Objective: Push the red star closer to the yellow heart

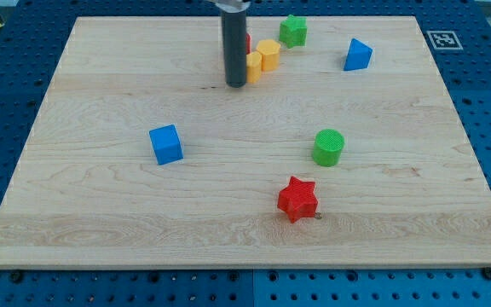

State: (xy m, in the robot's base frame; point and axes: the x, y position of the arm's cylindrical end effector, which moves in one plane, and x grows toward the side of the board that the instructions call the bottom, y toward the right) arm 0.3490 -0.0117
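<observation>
The red star (297, 199) lies low on the board, right of centre. Two yellow blocks sit side by side near the view's top: one (254, 66) is partly hidden by the rod, the other (268, 54) is just up and right of it. I cannot tell which of them is the heart. My tip (235, 84) rests on the board right beside the left yellow block, on its left. The red star is far below the tip and the yellow blocks.
A green cylinder (328, 147) stands just above and right of the red star. A blue cube (166, 143) is at centre left. A green star (293, 31) and a blue triangle (358, 55) are at the top right. A red block (247, 41) peeks out behind the rod.
</observation>
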